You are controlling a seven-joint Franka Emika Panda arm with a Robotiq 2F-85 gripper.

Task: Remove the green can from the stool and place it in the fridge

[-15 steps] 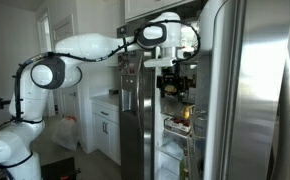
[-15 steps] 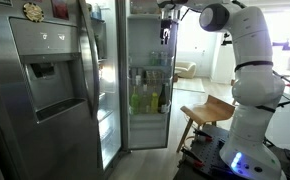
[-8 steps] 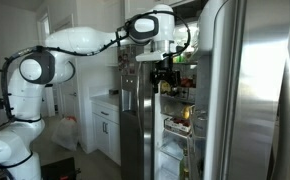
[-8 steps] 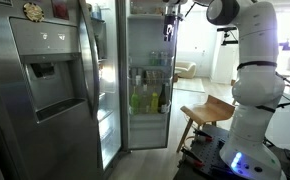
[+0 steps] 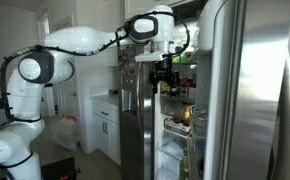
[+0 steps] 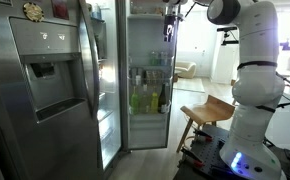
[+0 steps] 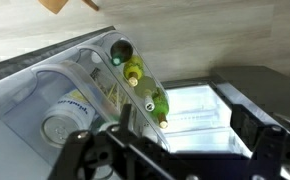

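The fridge (image 5: 247, 90) stands open, its lit interior (image 6: 145, 60) stocked with food. My gripper (image 5: 166, 72) hangs high in front of the open compartment; it also shows in an exterior view (image 6: 168, 20). In the wrist view the gripper (image 7: 175, 152) is open, with the bright shelves and bottles in the door rack visible between the dark fingers. I cannot make out the green can in any view. The wooden stool (image 6: 207, 108) stands beside the robot base with a bare seat.
Green bottles (image 7: 143, 85) lie in the door rack below the gripper, and more bottles (image 6: 145, 98) stand on a lower shelf. The dispenser door (image 6: 45, 80) is nearest the camera. White cabinets (image 5: 105, 125) stand behind the arm.
Since a second ago the gripper has shifted up and slightly away from the fridge interior. Nothing has moved in the last half second.
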